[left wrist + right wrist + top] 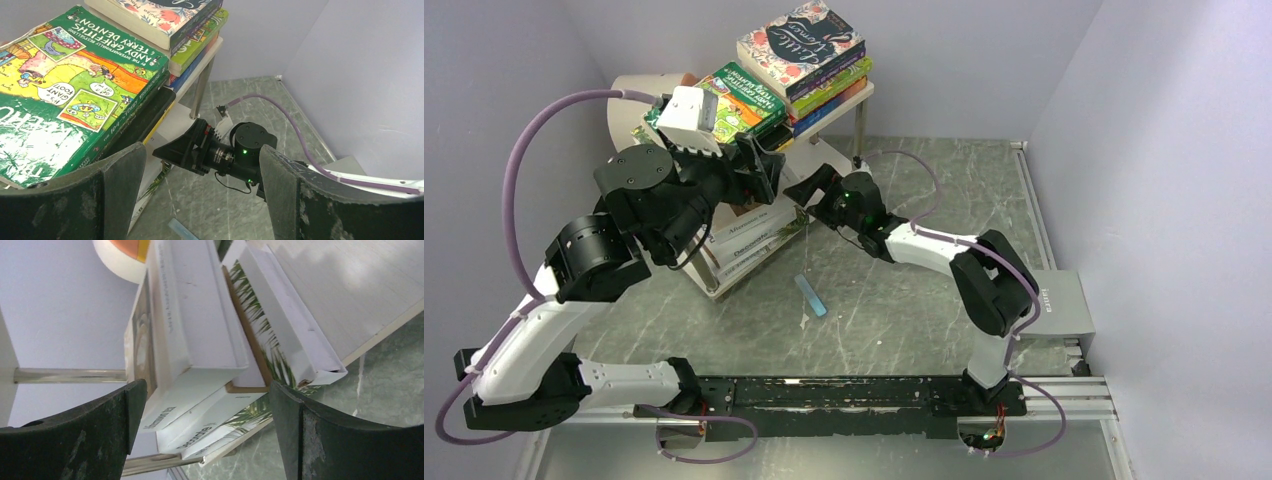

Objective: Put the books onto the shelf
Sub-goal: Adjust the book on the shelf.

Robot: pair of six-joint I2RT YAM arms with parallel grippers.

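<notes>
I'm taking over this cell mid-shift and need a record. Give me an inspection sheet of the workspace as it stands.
Surface: green-veined tabletop, no spills seen.
Job's things: shelf carries Little Women and the green Treehouse book atop stacks on its upper board; white books lie on the lower board.
Clutter: small blue bar on the tabletop; grey box at the right edge; white cylinder behind the shelf.
Grippers: left tool open beside the Treehouse book; right tool open, facing the white books.
Cables: purple cables loop off both arms, no snag seen.
Surroundings: plain pale walls; nothing else seen.
</notes>
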